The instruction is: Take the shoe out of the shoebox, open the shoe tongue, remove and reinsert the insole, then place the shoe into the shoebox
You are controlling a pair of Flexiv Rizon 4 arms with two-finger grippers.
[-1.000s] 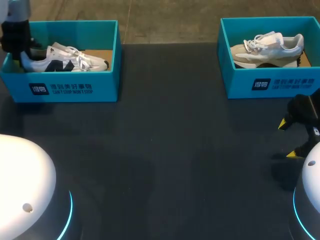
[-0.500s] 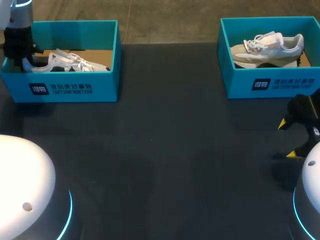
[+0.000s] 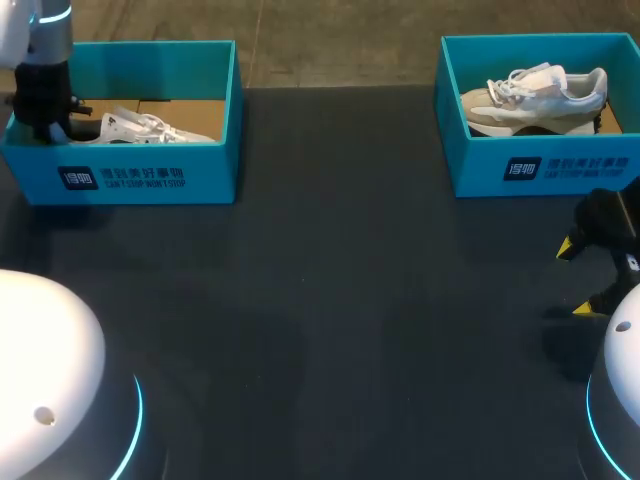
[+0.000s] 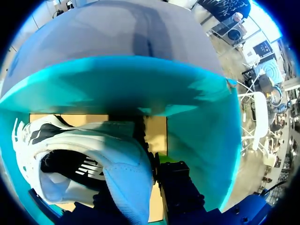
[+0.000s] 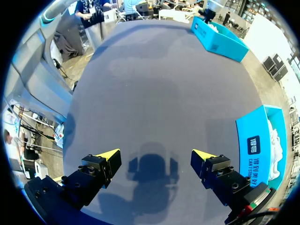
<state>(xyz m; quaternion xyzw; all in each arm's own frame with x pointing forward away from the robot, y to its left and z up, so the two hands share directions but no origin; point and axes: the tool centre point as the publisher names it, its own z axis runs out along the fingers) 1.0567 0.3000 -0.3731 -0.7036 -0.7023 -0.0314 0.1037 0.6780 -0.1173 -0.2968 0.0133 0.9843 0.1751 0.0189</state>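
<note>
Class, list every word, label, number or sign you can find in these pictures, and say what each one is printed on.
Left shoebox, front wall: a dark square logo and two lines of print, too small to quote reliably.
Right shoebox, front wall: the same kind of logo and print, also too small.
White shoe in the left shoebox: a dark striped side mark, no readable letters.
No numbers can be made out anywhere.

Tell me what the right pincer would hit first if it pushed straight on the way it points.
Most likely the bare table. The right pincer is open, and only its own shadow lies ahead of it.
</note>
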